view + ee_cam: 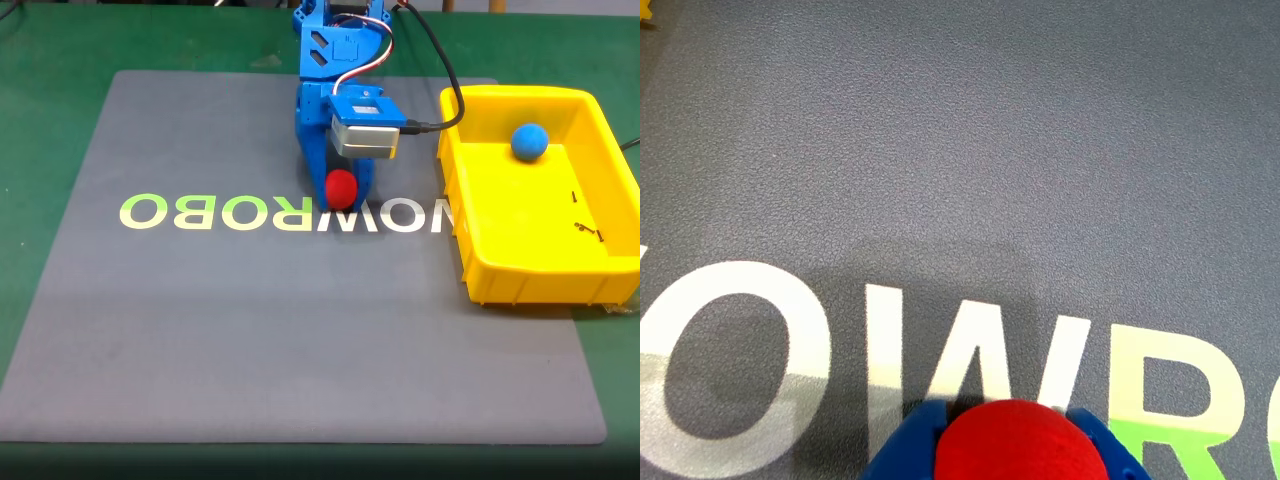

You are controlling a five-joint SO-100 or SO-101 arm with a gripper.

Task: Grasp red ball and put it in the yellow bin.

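In the fixed view, the blue arm (335, 60) reaches down from the top edge onto a grey mat (250, 350) that lies on a green table (60, 40). The gripper (340, 195) points down at the mat's printed letters (290, 213), which read upside down from this side. The red ball (341, 188) sits between the blue fingers (312, 170), low at their tips and just above or on the letter W; whether it touches the mat cannot be told. The fingers stand close on either side of the ball and seem to clamp it. A grey camera block (365, 130) with a black cable (440, 70) rides on the wrist. The yellow bin (520, 270) stands to the right, partly off the mat's edge, well apart from the ball. A blue ball (529, 141) lies in the bin's far part.

In the wrist view, the ball (1020, 442) shows at the bottom edge, with blue finger parts (905, 450) hugging it on both sides. Beyond it the mat (960, 130) spreads out, with the big white letters (970, 350) O and W and a partly green R across it. A sliver of yellow shows at the top left corner.
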